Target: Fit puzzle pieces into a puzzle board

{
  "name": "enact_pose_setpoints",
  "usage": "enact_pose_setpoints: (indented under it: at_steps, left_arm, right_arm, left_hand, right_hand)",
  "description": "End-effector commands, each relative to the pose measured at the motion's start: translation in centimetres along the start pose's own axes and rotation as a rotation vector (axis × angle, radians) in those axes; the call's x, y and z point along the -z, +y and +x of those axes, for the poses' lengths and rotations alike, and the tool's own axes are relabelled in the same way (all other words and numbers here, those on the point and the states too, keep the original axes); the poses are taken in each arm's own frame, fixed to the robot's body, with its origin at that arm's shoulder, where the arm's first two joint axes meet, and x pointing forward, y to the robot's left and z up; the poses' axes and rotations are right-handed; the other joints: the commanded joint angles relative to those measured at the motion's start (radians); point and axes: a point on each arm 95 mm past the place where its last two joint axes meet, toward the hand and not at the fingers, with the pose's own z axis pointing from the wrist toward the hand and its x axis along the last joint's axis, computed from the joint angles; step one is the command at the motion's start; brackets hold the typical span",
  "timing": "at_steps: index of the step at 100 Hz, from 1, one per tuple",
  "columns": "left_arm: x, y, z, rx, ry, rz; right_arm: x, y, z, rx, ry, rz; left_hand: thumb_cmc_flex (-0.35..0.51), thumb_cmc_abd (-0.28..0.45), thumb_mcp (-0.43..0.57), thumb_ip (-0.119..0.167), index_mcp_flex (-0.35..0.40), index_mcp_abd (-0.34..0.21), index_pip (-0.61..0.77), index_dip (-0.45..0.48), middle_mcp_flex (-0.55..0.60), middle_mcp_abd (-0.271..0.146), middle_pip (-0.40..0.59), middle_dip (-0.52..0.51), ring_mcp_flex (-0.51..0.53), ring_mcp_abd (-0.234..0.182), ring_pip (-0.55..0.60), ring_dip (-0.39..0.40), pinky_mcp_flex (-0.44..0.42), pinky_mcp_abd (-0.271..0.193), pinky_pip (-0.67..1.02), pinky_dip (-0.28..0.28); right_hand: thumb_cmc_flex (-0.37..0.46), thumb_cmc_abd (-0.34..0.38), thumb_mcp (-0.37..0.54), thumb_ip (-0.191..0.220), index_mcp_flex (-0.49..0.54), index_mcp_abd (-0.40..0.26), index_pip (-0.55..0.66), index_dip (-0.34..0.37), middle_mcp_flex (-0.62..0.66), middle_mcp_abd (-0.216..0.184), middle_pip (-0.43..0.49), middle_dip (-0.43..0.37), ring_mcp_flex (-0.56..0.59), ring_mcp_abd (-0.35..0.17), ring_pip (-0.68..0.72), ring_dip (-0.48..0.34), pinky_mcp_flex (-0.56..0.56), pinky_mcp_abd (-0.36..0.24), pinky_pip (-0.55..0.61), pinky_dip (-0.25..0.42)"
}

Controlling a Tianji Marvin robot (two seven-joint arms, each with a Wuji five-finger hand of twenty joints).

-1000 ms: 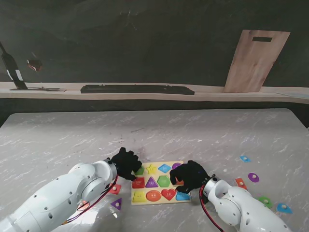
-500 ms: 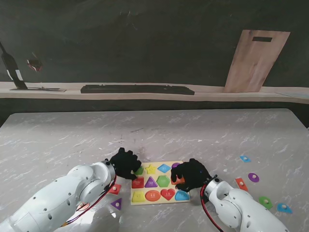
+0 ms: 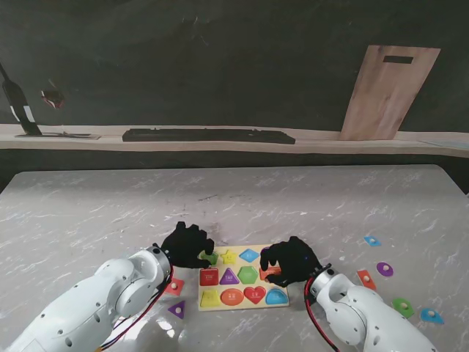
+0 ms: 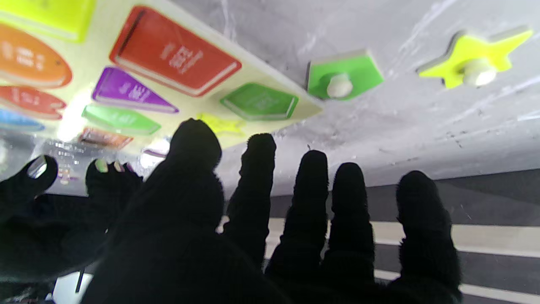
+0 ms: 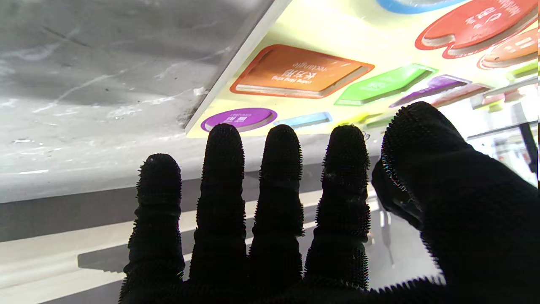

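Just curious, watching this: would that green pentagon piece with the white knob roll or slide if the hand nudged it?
The green pentagon piece looks flat and stiff, so it probably slides rather than rolls. Its white knob likely offers a grip.

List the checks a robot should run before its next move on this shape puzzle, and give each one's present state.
1. Left hand empty: ok, fingers apart, holding nothing.
2. Right hand empty: ok, fingers apart.
3. Green pentagon piece fitted: not ok, it lies on the table beside the puzzle board.
4. Yellow star piece fitted: not ok, it lies on the table.
5. Right hand touching the board: cannot tell.
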Motion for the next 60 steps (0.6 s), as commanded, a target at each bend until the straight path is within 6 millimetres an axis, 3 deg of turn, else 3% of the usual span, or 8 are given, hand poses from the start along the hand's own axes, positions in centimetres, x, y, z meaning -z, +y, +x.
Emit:
enact_pose_setpoints:
  at_steps: [1, 7, 12, 20, 22, 25, 39, 60]
  left_arm:
    - [0.2, -0.5, 0.7, 0.005, 0.010, 0.044]
    - [0.6, -0.7, 0.8, 0.022, 0.000, 0.082]
    - [1.1, -1.0, 0.9, 0.049, -0.012, 0.113]
    - [2.0, -1.4, 1.2, 0.123, -0.045, 0.139]
    - [2.2, -1.4, 1.3, 0.141, -0.053, 0.147]
    - [2.5, -1.5, 1.3, 0.160, -0.066, 0.160]
    - [4.2, -2.0, 1.3, 0.223, -0.104, 0.230]
    - [6.3, -2.4, 0.7, 0.233, -0.169, 0.344]
  right_arm:
    - [0.1, 0.0, 0.5, 0.000, 0.004, -0.015]
    - [0.2, 0.3, 0.5, 0.002, 0.000, -0.031]
    - [0.3, 0.6, 0.5, 0.001, -0.004, -0.045]
    - [0.7, 1.1, 0.5, -0.014, -0.015, -0.070]
    - [0.8, 1.2, 0.5, -0.020, -0.018, -0.076]
    - [1.0, 1.4, 0.4, -0.030, -0.022, -0.086]
    - [2.2, 2.3, 0.3, -0.064, -0.043, -0.132]
    - [4.7, 3.7, -0.3, -0.083, -0.071, -0.195]
  left_hand:
    - [-0.042, 0.033, 0.009, 0.046, -0.026, 0.028, -0.037, 0.000, -0.029, 0.014, -0.025, -0.045, 0.005, 0.031, -0.031, -0.038, -0.016, -0.233, 0.002, -0.033]
    - [-0.070, 0.040, 0.032, 0.055, -0.051, 0.045, -0.067, 0.003, -0.045, 0.013, -0.055, -0.087, -0.005, 0.027, -0.068, -0.078, -0.038, -0.227, -0.021, -0.072]
    - [-0.085, 0.030, 0.037, 0.053, -0.062, 0.054, -0.092, -0.007, -0.049, 0.017, -0.086, -0.127, -0.006, 0.031, -0.103, -0.116, -0.054, -0.213, -0.044, -0.113]
    - [-0.055, 0.064, -0.102, 0.054, -0.092, 0.066, -0.153, -0.028, -0.076, 0.021, -0.140, -0.202, -0.030, 0.031, -0.159, -0.184, -0.083, -0.205, -0.099, -0.199]
    - [0.014, 0.099, -0.254, 0.060, -0.095, 0.067, -0.166, -0.025, -0.081, 0.023, -0.143, -0.229, -0.035, 0.031, -0.167, -0.197, -0.087, -0.205, -0.112, -0.215]
    - [0.022, 0.111, -0.309, 0.061, -0.101, 0.070, -0.185, -0.032, -0.088, 0.024, -0.169, -0.246, -0.039, 0.032, -0.186, -0.209, -0.095, -0.206, -0.134, -0.228]
    - [-0.025, 0.105, -0.324, 0.061, -0.116, 0.071, -0.237, -0.055, -0.107, 0.028, -0.238, -0.315, -0.058, 0.027, -0.265, -0.261, -0.110, -0.214, -0.240, -0.283]
    - [-0.093, 0.144, -0.331, 0.060, -0.116, 0.074, -0.272, -0.068, -0.107, 0.031, -0.256, -0.339, -0.065, 0.026, -0.302, -0.289, -0.112, -0.200, -0.255, -0.292]
  right_hand:
    - [-0.042, 0.023, -0.011, 0.051, -0.020, 0.018, -0.031, 0.025, -0.027, 0.022, -0.012, -0.001, -0.020, -0.017, -0.008, -0.004, -0.014, 0.020, -0.009, 0.014]
    - [-0.061, 0.040, -0.012, 0.087, -0.032, 0.035, -0.056, 0.054, -0.043, 0.027, -0.017, -0.002, -0.029, -0.014, -0.021, -0.010, -0.016, 0.020, -0.011, 0.015]
    - [-0.085, 0.058, -0.016, 0.150, -0.071, 0.049, -0.107, 0.137, -0.068, 0.033, -0.024, -0.003, -0.039, -0.010, -0.037, -0.019, -0.022, 0.021, -0.016, 0.016]
    - [-0.095, 0.056, -0.034, 0.151, -0.154, 0.062, -0.128, 0.165, -0.116, 0.039, -0.033, -0.004, -0.054, -0.004, -0.080, -0.040, -0.028, 0.019, -0.022, 0.016]
    - [-0.097, 0.054, -0.036, 0.151, -0.173, 0.065, -0.134, 0.166, -0.128, 0.041, -0.035, -0.005, -0.059, 0.001, -0.087, -0.044, -0.030, 0.018, -0.023, 0.015]
    - [-0.097, 0.052, -0.040, 0.151, -0.210, 0.070, -0.142, 0.173, -0.152, 0.044, -0.037, -0.004, -0.064, 0.006, -0.110, -0.056, -0.033, 0.018, -0.027, 0.015]
    - [-0.093, 0.038, -0.049, 0.152, -0.318, 0.094, -0.166, 0.180, -0.223, 0.044, -0.042, -0.004, -0.082, 0.011, -0.153, -0.078, -0.039, 0.007, -0.039, 0.011]
    - [-0.081, 0.000, -0.032, 0.149, -0.366, 0.108, -0.166, 0.186, -0.253, 0.040, -0.028, 0.001, -0.080, -0.005, -0.143, -0.073, -0.031, -0.001, -0.038, 0.012]
